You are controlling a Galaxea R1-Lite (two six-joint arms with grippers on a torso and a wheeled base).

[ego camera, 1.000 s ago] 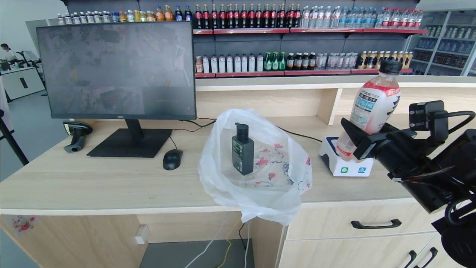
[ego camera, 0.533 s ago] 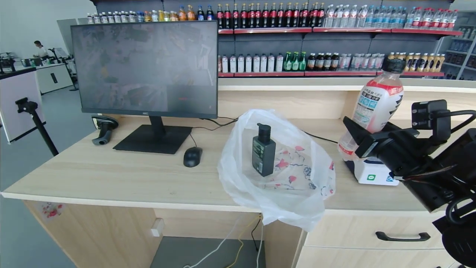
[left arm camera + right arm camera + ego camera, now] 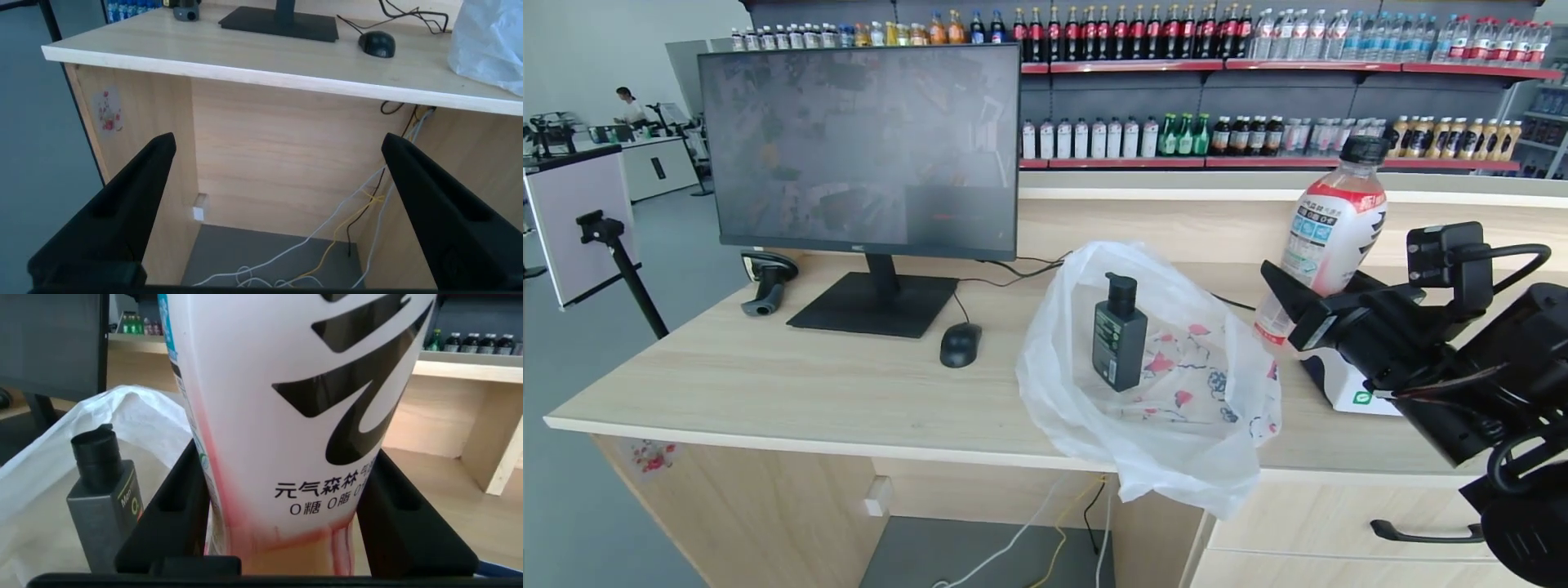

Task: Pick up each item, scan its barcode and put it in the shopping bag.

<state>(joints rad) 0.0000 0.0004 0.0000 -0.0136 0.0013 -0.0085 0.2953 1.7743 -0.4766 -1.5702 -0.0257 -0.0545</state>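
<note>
1. Now the drink bottle (image 3: 1327, 229) is closer to the shopping bag (image 3: 1217, 441) than it was a second ago, and it has left the white scanner box (image 3: 1347, 388). The head view turned too, so I judge this against the bag.
2. I think the scan is done and the bottle is on its way to the bag.
3. The right gripper (image 3: 1327, 302) is closed tight on the low part of the bottle. It holds the bottle up in the air, just beside the bag's open top.
4. The bottle is clear plastic with pale pink drink, a black cap and a white label with a red band. It leans a little.
5. A dark pump bottle (image 3: 1119, 343) already stands in the bag on the worktop (image 3: 809, 392).
6. The left gripper (image 3: 278, 155) is wide open with nothing in it, down in front of the worktop.
</note>
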